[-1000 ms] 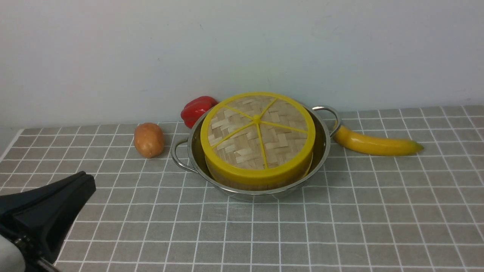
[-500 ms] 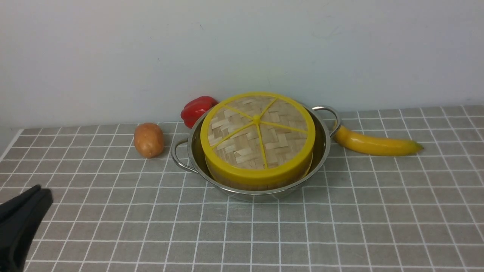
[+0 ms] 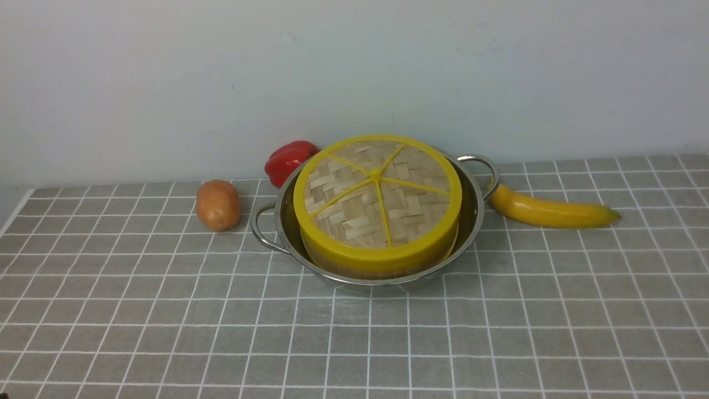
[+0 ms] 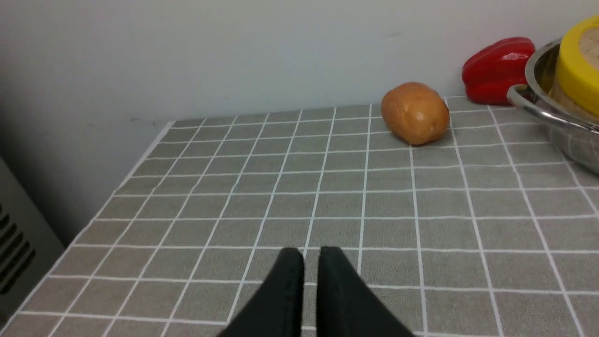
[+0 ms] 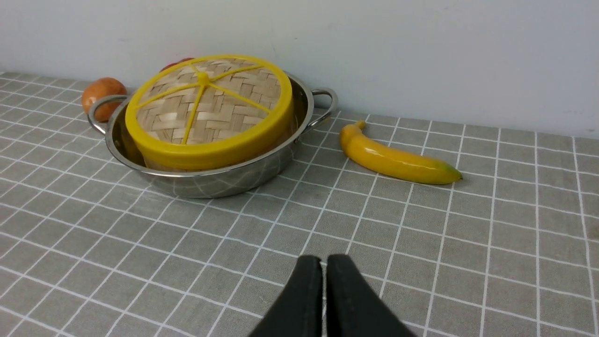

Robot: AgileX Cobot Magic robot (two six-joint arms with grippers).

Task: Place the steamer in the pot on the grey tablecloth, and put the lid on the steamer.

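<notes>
My left gripper point(image 4: 311, 255) hangs over bare grey tablecloth point(image 4: 327, 196), jaws a sliver apart, gripping nothing. My right gripper point(image 5: 324, 262) is nearly pressed shut, equally empty. Both sit well apart from the pot point(image 3: 476, 208), because I judge the work done: the steamer point(image 3: 382, 267) sits inside it, the lid point(image 3: 376, 197) capping the basket.

The pot point(image 3: 468, 233) is polished, mirror-bright steel, while the lid point(image 3: 376, 200) is matt woven bamboo strips framed by smooth yellow plastic with 5 spokes. The grey tablecloth point(image 3: 498, 332) looks like soft matt fabric. The banana point(image 3: 548, 213) and red pepper point(image 3: 288, 159) are glossy, the potato point(image 3: 218, 204) duller.
</notes>
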